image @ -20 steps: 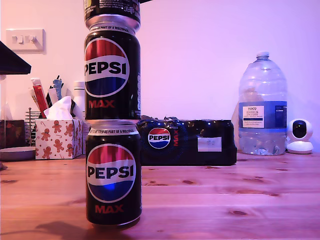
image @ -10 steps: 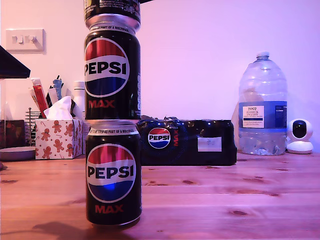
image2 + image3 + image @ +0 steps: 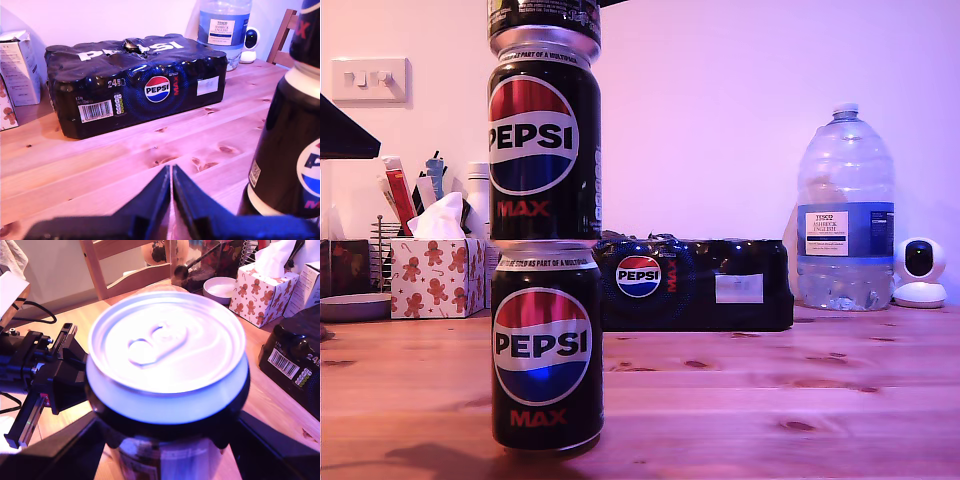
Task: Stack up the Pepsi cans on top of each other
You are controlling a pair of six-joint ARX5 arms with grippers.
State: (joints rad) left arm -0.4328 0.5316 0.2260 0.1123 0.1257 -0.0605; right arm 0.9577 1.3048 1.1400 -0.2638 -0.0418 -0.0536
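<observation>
Three black Pepsi cans stand in one column near the exterior view's left. The bottom can [image 3: 545, 350] rests on the wooden table [image 3: 770, 390], the middle can [image 3: 542, 140] sits on it, and only the base of the top can [image 3: 545, 15] shows, at the exterior view's upper edge. My second gripper [image 3: 165, 450] is shut on the top can, its silver lid [image 3: 165, 340] filling the second wrist view with a finger on each side. My first gripper [image 3: 171, 185] is shut and empty, low over the table beside the bottom can [image 3: 285, 155], under the middle can [image 3: 307, 30].
A shrink-wrapped Pepsi multipack [image 3: 695, 285] lies behind the stack. A big water bottle [image 3: 845, 230] and a small white camera [image 3: 920, 272] stand at the exterior view's right. A gingerbread tissue box [image 3: 435, 275] sits at its left, under a dark arm part [image 3: 345, 125].
</observation>
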